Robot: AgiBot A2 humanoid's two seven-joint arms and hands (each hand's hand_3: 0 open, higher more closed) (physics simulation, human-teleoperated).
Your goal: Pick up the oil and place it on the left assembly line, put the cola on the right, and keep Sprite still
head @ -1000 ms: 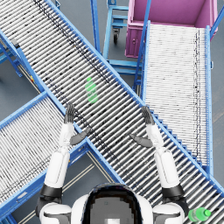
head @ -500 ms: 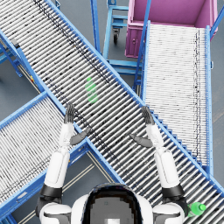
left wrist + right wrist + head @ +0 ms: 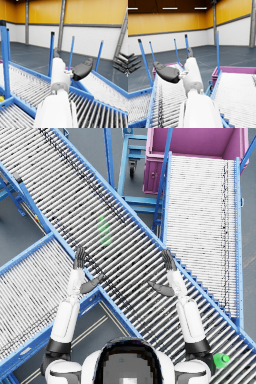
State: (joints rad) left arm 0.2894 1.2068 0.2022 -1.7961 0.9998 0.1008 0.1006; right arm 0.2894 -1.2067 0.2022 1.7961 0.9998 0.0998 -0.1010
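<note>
A green bottle (image 3: 104,231) lies on the long diagonal roller conveyor (image 3: 60,188), ahead of both hands and between them. A second green bottle (image 3: 220,359) with a green cap lies on the same conveyor at the lower right, beside my right upper arm. My left hand (image 3: 82,273) (image 3: 81,70) hovers over the conveyor's near edge, fingers spread and holding nothing. Over the rollers, my right hand (image 3: 165,278) (image 3: 169,71) is likewise spread and empty. Neither hand touches a bottle. The wrist views show no bottle.
A left branch conveyor (image 3: 30,288) runs under my left arm. A right conveyor (image 3: 200,218) leads to a magenta bin (image 3: 195,143) at the top. Blue frame rails and posts (image 3: 109,153) border the lines, with grey floor between them.
The green bottle at the lower right has crept up and left along the conveyor. The middle green bottle and both arms have hardly moved.
</note>
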